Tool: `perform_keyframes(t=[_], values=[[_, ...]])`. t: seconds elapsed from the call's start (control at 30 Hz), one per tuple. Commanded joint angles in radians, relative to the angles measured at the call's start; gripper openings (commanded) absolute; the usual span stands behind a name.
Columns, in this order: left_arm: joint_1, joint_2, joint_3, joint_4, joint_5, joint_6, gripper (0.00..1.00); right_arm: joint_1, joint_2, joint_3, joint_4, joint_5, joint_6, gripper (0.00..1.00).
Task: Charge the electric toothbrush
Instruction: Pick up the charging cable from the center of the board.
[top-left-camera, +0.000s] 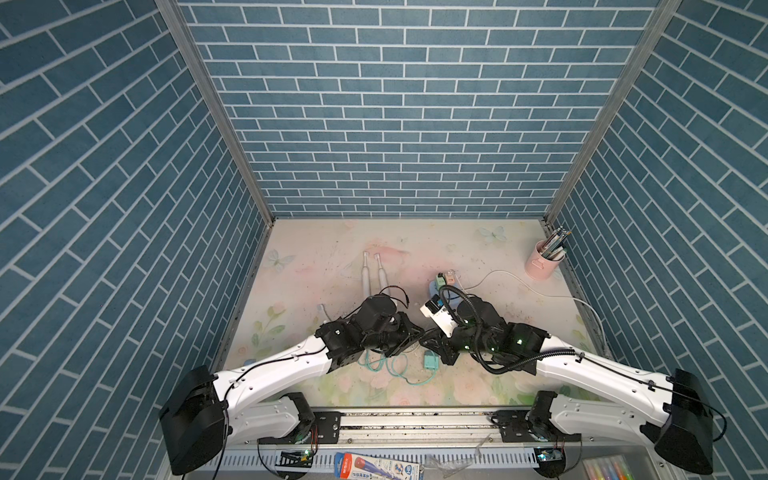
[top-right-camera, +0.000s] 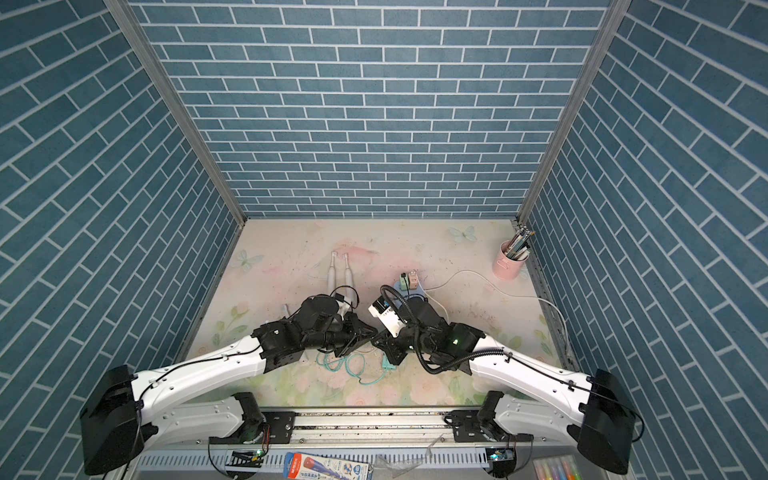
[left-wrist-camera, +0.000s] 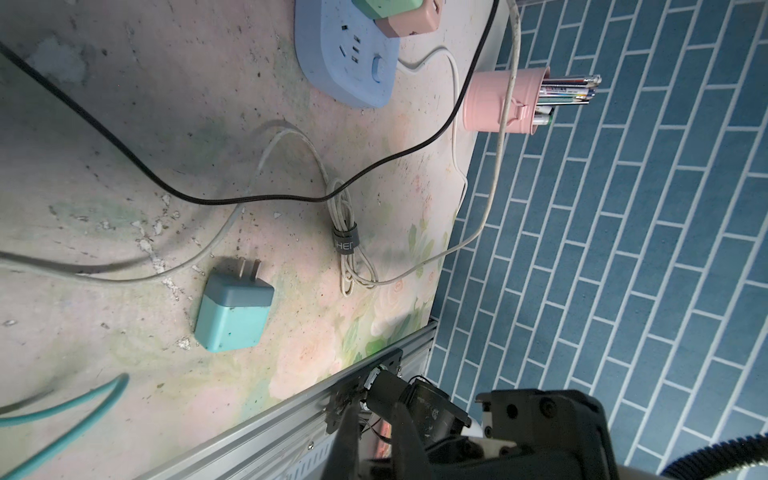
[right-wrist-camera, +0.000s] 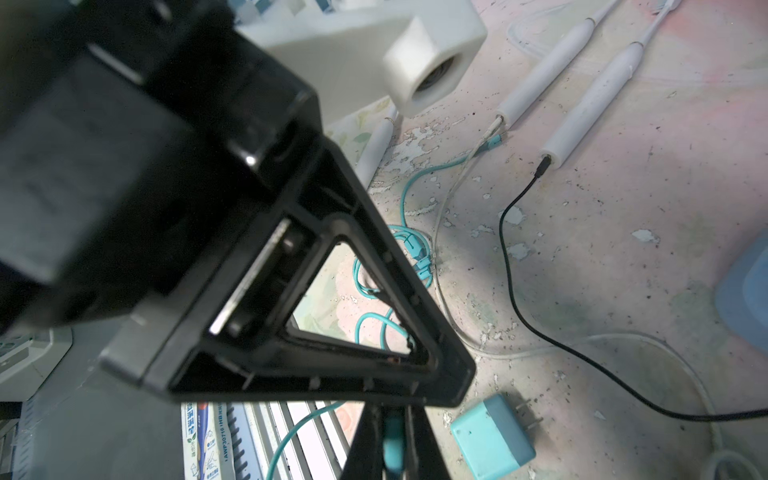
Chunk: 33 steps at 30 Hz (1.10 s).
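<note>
Right wrist view: right hand (right-wrist-camera: 390, 415) pinches teal cable (right-wrist-camera: 392, 448).

Left hand (top-left-camera: 417, 333) and right hand (top-left-camera: 426, 341) closed, tips close together.

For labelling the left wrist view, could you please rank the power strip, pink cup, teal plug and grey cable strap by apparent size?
Largest: power strip, though cropped.
Next: teal plug and pink cup, too alike to rank.
Smallest: grey cable strap.

Overhead stereo pair, close wrist views
</note>
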Motion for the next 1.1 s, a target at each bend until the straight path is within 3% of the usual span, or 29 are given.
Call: perform_keyframes(t=[0.0, 0.13, 0.33, 0.4, 0.47, 0.63, 0.8, 1.07], values=[[-0.022, 0.009, -0.005, 0.017, 0.087, 0.003, 0.01, -0.004, 0.0, 0.029, 0.099, 0.066, -0.008, 0.0], [-0.023, 0.013, -0.013, 0.022, 0.09, -0.008, 0.0, -0.004, -0.019, 0.016, 0.111, 0.06, -0.016, 0.0], [-0.015, -0.034, -0.068, 0.048, 0.042, -0.061, 0.0, -0.003, -0.168, -0.107, 0.19, 0.094, -0.016, 0.37], [-0.01, -0.062, -0.091, 0.062, 0.018, -0.092, 0.0, -0.003, -0.27, -0.234, 0.355, 0.098, 0.011, 0.51], [-0.006, -0.089, -0.11, 0.074, -0.005, -0.119, 0.0, -0.003, -0.339, -0.356, 0.538, 0.11, 0.027, 0.58], [0.0, -0.133, -0.161, 0.121, -0.041, -0.192, 0.0, 0.007, -0.332, -0.464, 0.773, 0.091, -0.036, 0.59], [0.003, -0.163, -0.196, 0.157, -0.068, -0.24, 0.0, 0.047, -0.175, -0.457, 0.887, 0.088, -0.102, 0.55], [0.01, -0.213, -0.236, 0.16, -0.113, -0.281, 0.0, 0.06, -0.086, -0.451, 0.952, 0.06, -0.086, 0.52]])
